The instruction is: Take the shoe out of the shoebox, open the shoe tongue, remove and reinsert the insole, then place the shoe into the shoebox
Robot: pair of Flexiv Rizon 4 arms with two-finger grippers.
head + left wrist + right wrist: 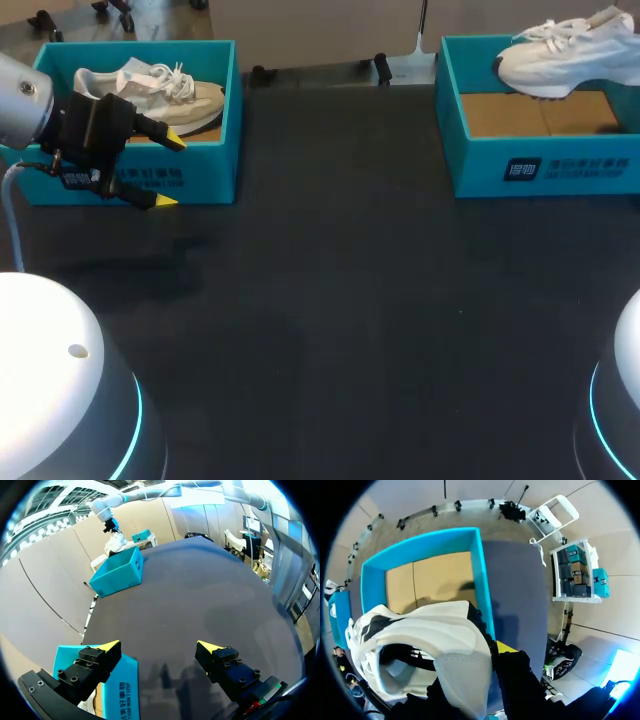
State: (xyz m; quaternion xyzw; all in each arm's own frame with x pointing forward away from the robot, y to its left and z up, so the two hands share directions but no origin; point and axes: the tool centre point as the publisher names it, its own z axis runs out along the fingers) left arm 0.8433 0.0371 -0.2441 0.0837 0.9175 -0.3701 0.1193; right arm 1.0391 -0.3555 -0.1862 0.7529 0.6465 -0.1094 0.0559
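A white shoe (565, 52) hangs above the right teal shoebox (540, 165), over its back half. My right gripper (487, 652) is shut on the shoe (420, 640) at its heel collar. One yellow fingertip (505, 647) shows outside the shoe and the other is hidden inside. Under the shoe lies the box's bare cardboard floor (437, 577). My left gripper (168, 170) stands open with nothing in it, at the front of the left teal shoebox (200, 175). In the left wrist view that gripper (160, 647) is open over the black table, and the right shoebox (117, 572) lies far ahead.
A beige shoe (150, 88) lies in the left shoebox. The black table top (340, 320) spreads between and in front of the two boxes. The white bases of my arms (55, 390) stand at the near corners.
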